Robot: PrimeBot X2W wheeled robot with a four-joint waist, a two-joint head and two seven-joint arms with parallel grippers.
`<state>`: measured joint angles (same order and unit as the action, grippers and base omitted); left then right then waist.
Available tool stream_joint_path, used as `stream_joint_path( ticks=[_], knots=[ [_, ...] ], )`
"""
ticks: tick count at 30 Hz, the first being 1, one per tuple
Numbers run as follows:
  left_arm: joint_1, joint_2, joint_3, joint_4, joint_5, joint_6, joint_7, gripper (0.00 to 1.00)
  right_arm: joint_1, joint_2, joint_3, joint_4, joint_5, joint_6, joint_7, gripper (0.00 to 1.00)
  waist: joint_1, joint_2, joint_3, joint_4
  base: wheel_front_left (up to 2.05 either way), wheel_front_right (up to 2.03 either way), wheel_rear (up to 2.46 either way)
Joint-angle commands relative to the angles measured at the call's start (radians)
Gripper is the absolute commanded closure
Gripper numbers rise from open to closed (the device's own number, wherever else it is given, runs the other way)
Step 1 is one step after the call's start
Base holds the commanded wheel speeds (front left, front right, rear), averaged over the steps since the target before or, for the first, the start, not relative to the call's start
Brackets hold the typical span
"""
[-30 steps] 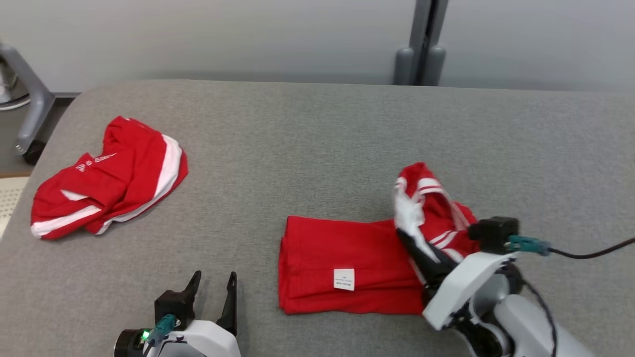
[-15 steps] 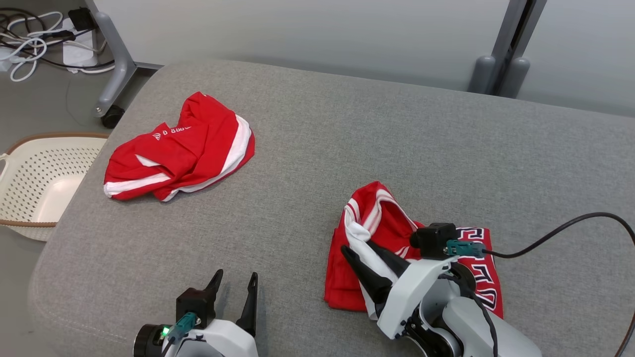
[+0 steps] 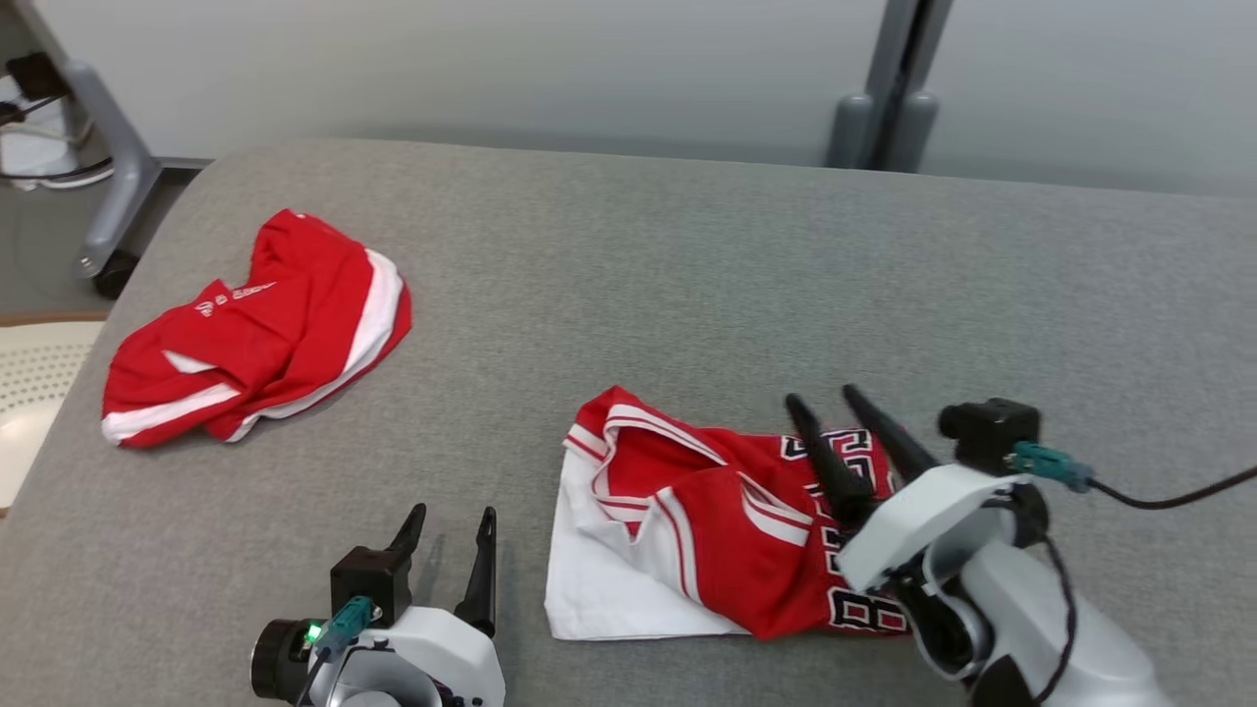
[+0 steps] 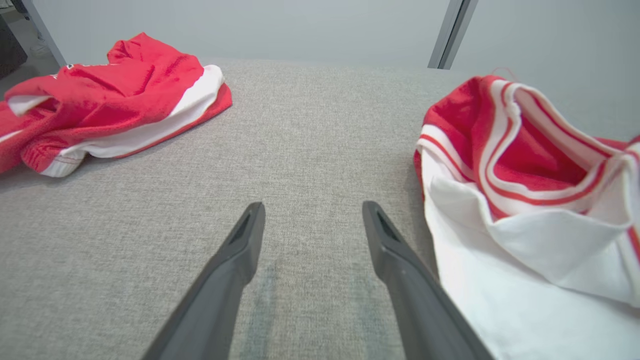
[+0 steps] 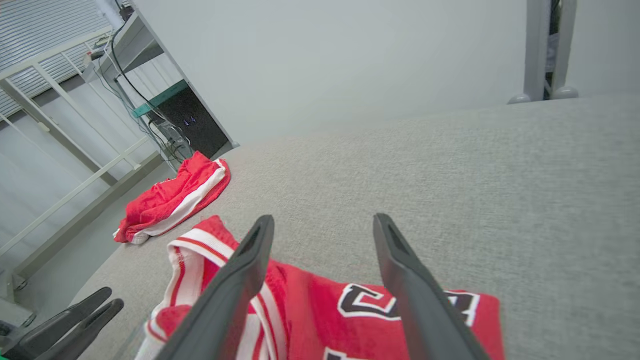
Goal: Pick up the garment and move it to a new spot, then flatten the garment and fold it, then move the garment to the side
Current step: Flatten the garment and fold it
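The garment (image 3: 717, 530), a red jersey with white trim and black-and-white letters, lies rumpled on the grey padded table (image 3: 687, 275) at the front centre, its white inside showing at the left. My right gripper (image 3: 825, 401) is open, fingers raised over the garment's right part with nothing between them. In the right wrist view the right gripper (image 5: 322, 220) stands spread above the garment (image 5: 320, 320). My left gripper (image 3: 452, 513) is open and rests left of the garment. The left wrist view shows the left gripper (image 4: 312, 207) over bare table, the garment (image 4: 525, 200) just to its right.
A second red and white garment (image 3: 255, 329) lies crumpled at the table's far left. A cream perforated basket (image 3: 29, 393) sits on the floor beyond the left edge. A grey post (image 3: 889, 88) stands behind the table. There is free table at the back and right.
My right gripper has opened and let go of the garment, which has dropped onto the table in a looser heap. The head camera has shifted. The left gripper stays open.
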<state>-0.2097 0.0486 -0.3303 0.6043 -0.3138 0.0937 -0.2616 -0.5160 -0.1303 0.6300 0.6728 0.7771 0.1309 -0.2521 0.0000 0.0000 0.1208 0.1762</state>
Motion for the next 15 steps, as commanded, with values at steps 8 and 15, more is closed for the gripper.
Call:
stream_joint_path(
  ticks=[8,15],
  knots=[
    [0.007,0.004,0.060,-0.023,0.039,0.005,-0.005,0.00,0.099,-0.041,-0.261,-0.063,-0.175,0.000,-0.014,0.00,0.0000,0.0000,-0.020,-0.084,0.00,0.00,0.00],
    [0.049,0.005,0.122,-0.055,0.078,0.004,-0.005,0.00,0.247,0.008,-0.474,-0.145,-0.344,0.000,-0.014,0.00,0.0000,0.0000,-0.052,-0.122,0.00,0.00,0.00]
  ],
)
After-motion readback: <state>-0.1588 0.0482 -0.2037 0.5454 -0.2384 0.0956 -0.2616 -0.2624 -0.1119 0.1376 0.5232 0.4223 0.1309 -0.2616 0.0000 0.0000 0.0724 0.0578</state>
